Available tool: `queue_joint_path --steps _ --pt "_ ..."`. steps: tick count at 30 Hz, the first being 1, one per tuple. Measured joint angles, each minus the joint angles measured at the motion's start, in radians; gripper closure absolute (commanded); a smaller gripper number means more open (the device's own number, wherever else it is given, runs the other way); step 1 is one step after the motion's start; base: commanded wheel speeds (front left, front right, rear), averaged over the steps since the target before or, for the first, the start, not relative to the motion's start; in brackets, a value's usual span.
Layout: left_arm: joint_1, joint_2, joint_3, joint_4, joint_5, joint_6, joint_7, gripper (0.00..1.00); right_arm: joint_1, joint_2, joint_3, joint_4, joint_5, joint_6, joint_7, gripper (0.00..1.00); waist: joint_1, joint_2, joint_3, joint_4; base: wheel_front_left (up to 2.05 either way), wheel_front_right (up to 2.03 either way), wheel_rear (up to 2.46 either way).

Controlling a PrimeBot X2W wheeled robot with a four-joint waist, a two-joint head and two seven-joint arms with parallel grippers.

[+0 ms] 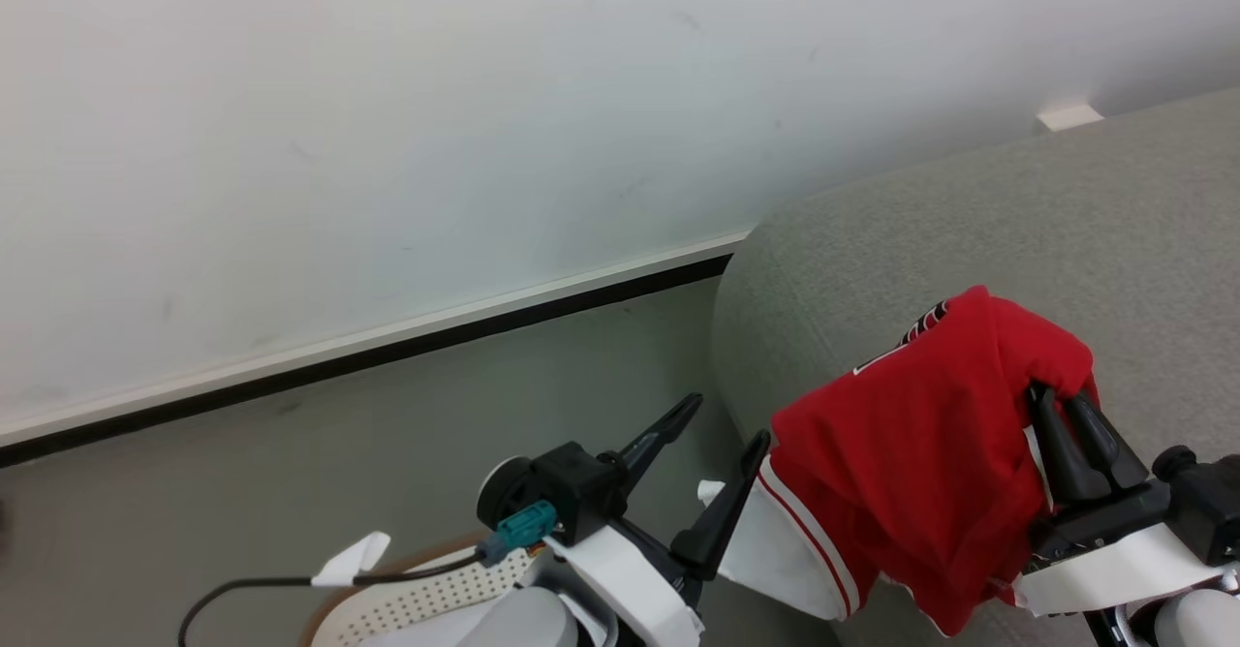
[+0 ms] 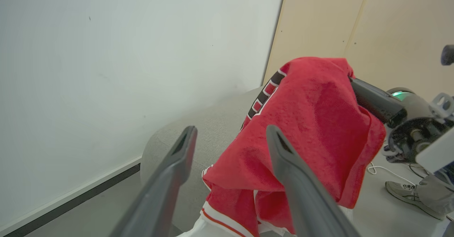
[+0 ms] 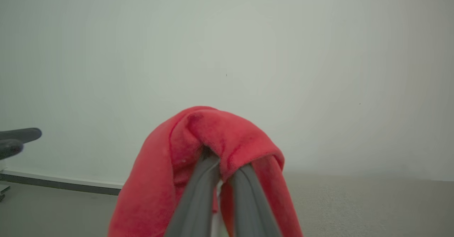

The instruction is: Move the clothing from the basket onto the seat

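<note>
Right gripper [image 1: 1056,395]: raised above the seat [image 1: 969,221], fingers clenched on the red jersey [image 1: 911,453], which drapes over them | Left gripper [image 1: 727,421]: just beside the jersey's hem, fingers spread, holding nothing | Basket [image 1: 426,594]: at the lower edge, contents hidden
</note>
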Motion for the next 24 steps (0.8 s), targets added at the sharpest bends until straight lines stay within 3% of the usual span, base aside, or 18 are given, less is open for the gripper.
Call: queue_joint_path --steps 12,24 --pt "0.015 0.0 -0.014 0.006 0.0 -0.003 0.0 0.0 0.042 -0.014 -0.029 -0.074 -0.002 0.0 0.0 1.0 0.0 0.0 -0.003 -0.129 0.0 0.0 0.0" --pt "0.019 -0.001 -0.031 0.004 -0.001 -0.003 0.0 0.0 0.018 -0.04 -0.003 -0.081 0.026 0.0 0.019 1.0 0.0 0.0 0.0 -0.136 0.0 0.0 0.0"
